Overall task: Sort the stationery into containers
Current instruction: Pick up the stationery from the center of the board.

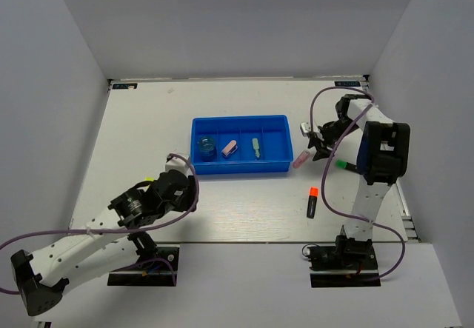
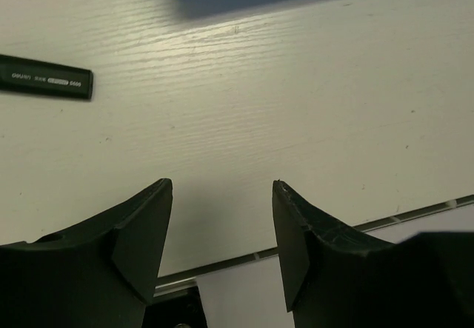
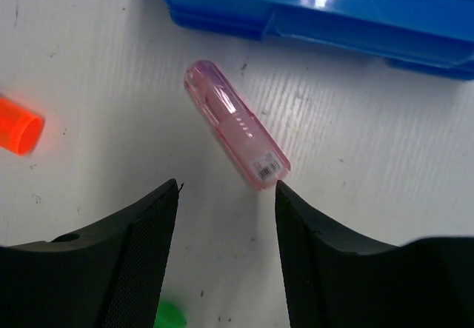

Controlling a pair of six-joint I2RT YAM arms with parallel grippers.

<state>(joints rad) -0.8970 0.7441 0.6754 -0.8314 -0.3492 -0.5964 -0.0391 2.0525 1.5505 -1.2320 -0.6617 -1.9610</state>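
Just ahead of the released right claw (image 3: pixel 226 189), pink tube (image 3: pixel 235 124) lying askew, beside blue tray (image 3: pixel 348 13), left claw (image 2: pixel 222 187) likewise released.

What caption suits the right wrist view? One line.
Open right gripper close to a pink tube lying on the table beside the blue tray.

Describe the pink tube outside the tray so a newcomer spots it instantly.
Find the blue tray mid-table. Just off its right end a translucent pink tube lies on the table, by the right claw. The other pink thing sits inside the tray; this one is outside.
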